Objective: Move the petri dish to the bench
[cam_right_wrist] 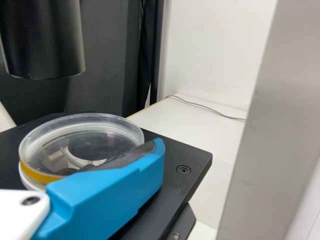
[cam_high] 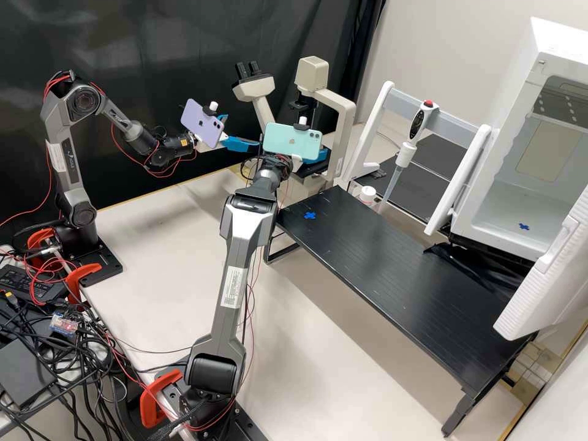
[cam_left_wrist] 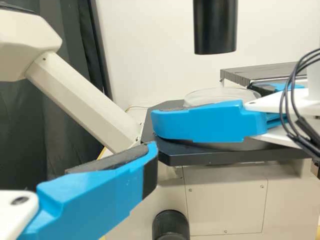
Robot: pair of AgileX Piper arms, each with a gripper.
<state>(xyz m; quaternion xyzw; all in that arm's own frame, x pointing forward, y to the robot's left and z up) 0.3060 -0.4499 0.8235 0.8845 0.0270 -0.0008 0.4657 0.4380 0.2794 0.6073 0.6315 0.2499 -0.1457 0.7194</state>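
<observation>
A black curtain hangs behind, beside a pale wall. The pale bench is partly covered by the black bench, whose dark, lightly scuffed top bears a blue cross. A white cabinet with an open door is cut off by the high view's edge. The microscope is partly hidden behind a mint phone on the right arm; a lilac phone covers some of the left gripper, which is released, its fingers apart. The mint phone also masks much of the right gripper; it is at the petri dish, but I cannot tell whether it grasps it. The clear, round dish is on the microscope's black stage, part of its rim hidden behind the right gripper in the right wrist view.
</observation>
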